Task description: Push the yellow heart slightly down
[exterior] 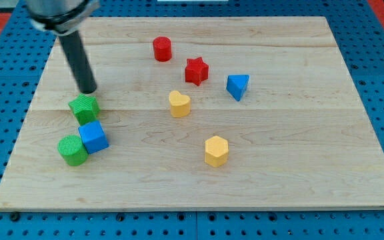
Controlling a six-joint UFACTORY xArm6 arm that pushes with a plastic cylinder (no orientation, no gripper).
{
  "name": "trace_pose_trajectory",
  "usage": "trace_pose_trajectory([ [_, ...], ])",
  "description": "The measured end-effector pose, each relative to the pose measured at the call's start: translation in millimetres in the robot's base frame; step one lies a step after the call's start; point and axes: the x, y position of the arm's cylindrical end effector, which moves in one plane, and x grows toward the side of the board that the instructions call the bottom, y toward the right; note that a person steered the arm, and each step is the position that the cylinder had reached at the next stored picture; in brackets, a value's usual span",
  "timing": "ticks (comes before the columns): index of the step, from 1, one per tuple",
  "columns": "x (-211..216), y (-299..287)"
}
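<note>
The yellow heart (pixel 179 104) lies near the middle of the wooden board (pixel 299 153). My tip (pixel 88 91) is far to the heart's left, just above the green star-like block (pixel 84 108) and close to touching it. The rod rises from the tip towards the view's top left.
A red cylinder (pixel 162 49) and a red star (pixel 196 71) lie above the heart. A blue triangle (pixel 238 86) lies to its upper right, a yellow hexagon (pixel 216 151) to its lower right. A blue cube (pixel 93 137) and a green cylinder (pixel 73 149) sit at the left.
</note>
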Motion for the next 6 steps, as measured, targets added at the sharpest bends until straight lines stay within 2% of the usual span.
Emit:
trace_pose_trajectory([
  [1,22,2],
  [2,-24,26],
  [3,-46,109],
  [4,-31,178],
  [5,4,182],
  [6,42,132],
])
